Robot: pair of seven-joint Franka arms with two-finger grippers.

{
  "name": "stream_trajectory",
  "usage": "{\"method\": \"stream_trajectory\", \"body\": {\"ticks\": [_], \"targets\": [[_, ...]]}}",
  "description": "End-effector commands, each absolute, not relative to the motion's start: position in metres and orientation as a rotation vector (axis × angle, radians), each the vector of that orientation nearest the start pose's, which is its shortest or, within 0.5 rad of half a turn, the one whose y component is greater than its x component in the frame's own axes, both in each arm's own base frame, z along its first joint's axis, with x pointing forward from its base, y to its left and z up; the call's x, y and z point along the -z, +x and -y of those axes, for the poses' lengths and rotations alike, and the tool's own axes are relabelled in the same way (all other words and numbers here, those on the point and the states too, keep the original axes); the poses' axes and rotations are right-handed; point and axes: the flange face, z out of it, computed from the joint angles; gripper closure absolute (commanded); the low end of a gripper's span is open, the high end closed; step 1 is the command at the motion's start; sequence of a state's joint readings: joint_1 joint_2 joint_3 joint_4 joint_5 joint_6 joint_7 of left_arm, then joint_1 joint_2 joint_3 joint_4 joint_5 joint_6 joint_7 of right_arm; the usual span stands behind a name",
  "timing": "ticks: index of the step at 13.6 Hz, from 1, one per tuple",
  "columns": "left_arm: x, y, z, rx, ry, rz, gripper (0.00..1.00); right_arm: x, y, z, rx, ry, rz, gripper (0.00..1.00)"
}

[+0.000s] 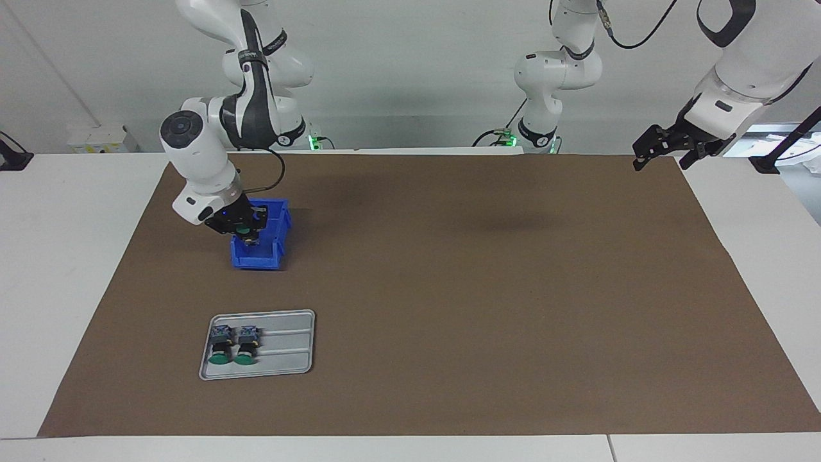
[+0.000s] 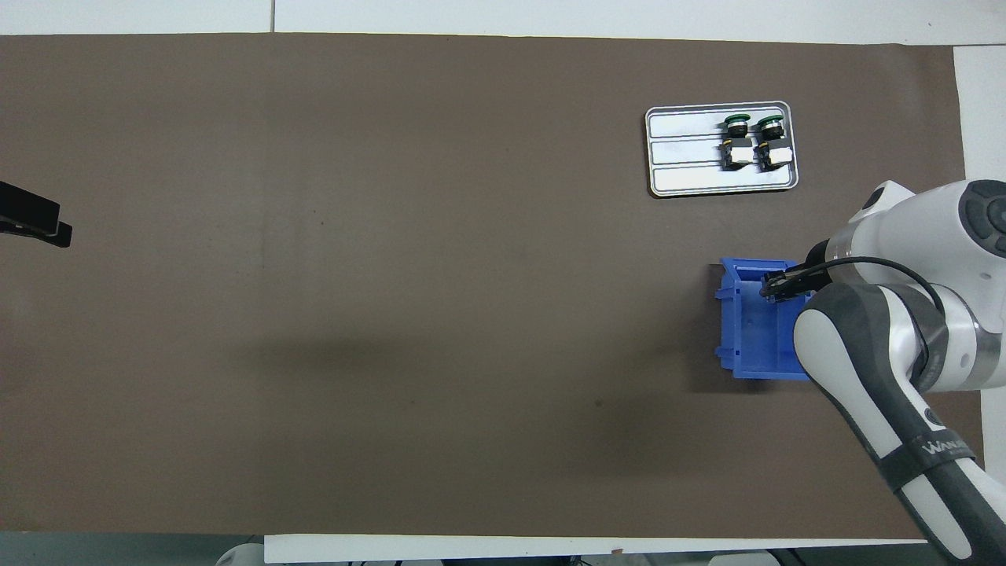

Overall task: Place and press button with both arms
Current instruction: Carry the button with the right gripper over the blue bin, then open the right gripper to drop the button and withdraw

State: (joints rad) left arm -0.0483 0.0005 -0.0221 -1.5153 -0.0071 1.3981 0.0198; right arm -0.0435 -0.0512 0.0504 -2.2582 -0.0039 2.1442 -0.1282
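Observation:
My right gripper (image 1: 250, 239) reaches down into a blue bin (image 1: 260, 260) and is shut on a button (image 1: 243, 228), whose green cap shows between the fingers. In the overhead view the right gripper (image 2: 774, 287) sits over the bin (image 2: 747, 330), and the arm hides the button there. Whether the button rests on the bin's floor I cannot tell. Two more buttons (image 1: 221, 343) (image 1: 247, 343) lie side by side on a grey tray (image 1: 298, 321), farther from the robots than the bin. My left gripper (image 1: 660, 160) waits open in the air at the left arm's end of the table.
A brown mat (image 1: 481, 289) covers the white table. The tray (image 2: 684, 149) with its two buttons (image 2: 736, 137) (image 2: 770, 137) and the blue bin stand toward the right arm's end. Only the left gripper's (image 2: 35, 220) dark tip shows in the overhead view.

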Motion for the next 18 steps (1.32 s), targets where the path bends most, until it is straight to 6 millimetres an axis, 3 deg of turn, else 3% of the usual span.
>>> {"method": "stream_trajectory", "body": {"ticks": [1,6,10,11,12,14,16,18], "targets": [[-0.646,0.532,0.041,-0.194,-3.144,-0.17,0.0,-0.371,0.494,-0.002,-0.104,-3.12,0.217,0.99],[-0.651,0.529,0.037,-0.177,-3.119,-0.165,0.0,-0.356,0.495,-0.006,-0.121,-3.119,0.214,0.9],[-0.655,0.526,0.034,-0.171,-3.097,-0.173,0.0,-0.358,0.498,-0.007,-0.117,-3.118,0.219,0.48],[-0.654,0.526,0.035,-0.177,-3.093,-0.176,0.0,-0.367,0.505,-0.006,-0.088,-3.121,0.221,0.35],[-0.656,0.521,0.039,-0.191,-3.088,-0.189,0.0,-0.382,0.512,-0.008,-0.06,-3.123,0.226,0.02],[-0.656,0.519,0.044,-0.2,-3.086,-0.205,0.0,-0.424,0.526,-0.011,-0.026,-3.124,0.235,0.0],[-0.656,0.516,0.049,-0.217,-3.083,-0.24,0.0,-0.489,0.544,-0.008,-0.002,-3.124,0.231,0.0],[-0.656,0.515,0.046,-0.227,-3.085,-0.239,0.0,-0.553,0.547,-0.002,-0.043,-3.128,0.212,0.0]]}}
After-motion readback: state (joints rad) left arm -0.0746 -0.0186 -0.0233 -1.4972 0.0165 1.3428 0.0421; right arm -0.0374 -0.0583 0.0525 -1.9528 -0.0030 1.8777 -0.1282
